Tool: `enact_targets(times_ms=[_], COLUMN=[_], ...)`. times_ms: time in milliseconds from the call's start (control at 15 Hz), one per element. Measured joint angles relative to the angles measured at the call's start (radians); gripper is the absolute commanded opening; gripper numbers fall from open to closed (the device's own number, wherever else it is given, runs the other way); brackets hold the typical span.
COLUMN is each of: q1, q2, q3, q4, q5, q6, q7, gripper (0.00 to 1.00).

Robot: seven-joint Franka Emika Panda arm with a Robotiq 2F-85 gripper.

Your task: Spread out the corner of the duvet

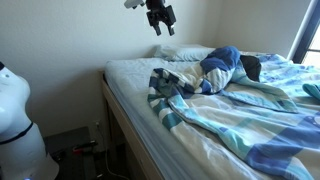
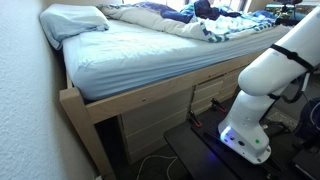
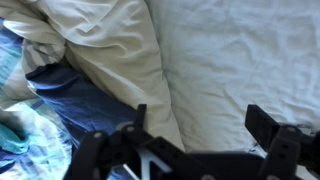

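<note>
The duvet, light blue with teal, dark blue and white stripes, lies rumpled across the bed. It shows in both exterior views, far back in one. The corner of the duvet is bunched up near the bed's edge. My gripper hangs open and empty high above the bed's head end, well apart from the duvet. In the wrist view the open fingers frame white bedding, with a blue piece of duvet at the left.
A light blue pillow lies at the head of the light blue mattress sheet. The wooden bed frame has drawers. The robot's white arm stands beside the bed. The arm's white base stands at the left in the first exterior view.
</note>
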Motion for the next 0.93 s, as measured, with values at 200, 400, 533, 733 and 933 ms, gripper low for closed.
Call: enact_targets(times_ms=[200,400,533,733,933], q1=[-0.001,-0.014,-0.025,-0.045,-0.070], q2=[0.018,0.050,0.078,0.124,0.173], q3=[-0.045,-0.084,-0.105,-0.131,-0.156], q4=[0.001,0.001,0.001,0.001,0.001], q5=[-0.001,-0.030,-0.055,-0.089,-0.110], q6=[0.001,0.029,0.062,0.119,0.165], q7=[-0.135,-0.201,-0.234,-0.278,-0.313], gripper=[1.00,1.00,1.00,1.00,1.00])
